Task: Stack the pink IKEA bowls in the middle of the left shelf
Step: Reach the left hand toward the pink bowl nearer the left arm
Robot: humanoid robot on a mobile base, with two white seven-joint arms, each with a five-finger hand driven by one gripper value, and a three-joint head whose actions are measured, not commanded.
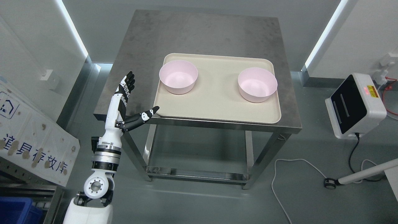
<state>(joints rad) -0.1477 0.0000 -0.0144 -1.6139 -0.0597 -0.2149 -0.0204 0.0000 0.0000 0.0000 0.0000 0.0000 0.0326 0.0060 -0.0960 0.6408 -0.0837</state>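
Left hand [126, 102]: raised at the desk's left front corner, palm turned toward the tray, fingers [128, 82] stretched straight and pointing away from the robot, thumb [146, 114] splayed out to the right; it holds nothing.
Thumb tip: just at the near left corner of the tray, whether it touches the rim cannot be told.
Left arm [104, 155]: white with black joints, rising from the lower left of the picture to the desk edge.
Right hand: out of the picture.
Tray [214, 102]: cream, rectangular with rounded corners, lying flat on the near half of the desk, its long side running left to right.
Left pink bowl [178, 77]: upright and empty, in the tray's far left corner, nearest the hand but apart from it.
Right pink bowl [257, 84]: upright and empty, at the tray's right side, well apart from the other bowl, not stacked.
Desk [202, 34]: square steel top on four legs, bare behind the tray.
Left of the arm: a white panel [31, 137] with printed characters leans at the picture's edge, a blue bin [15, 211] below it.
Right of the desk: a white box with a black face [354, 104] stands on the floor, a cable [286, 174] trailing across the grey floor near it.
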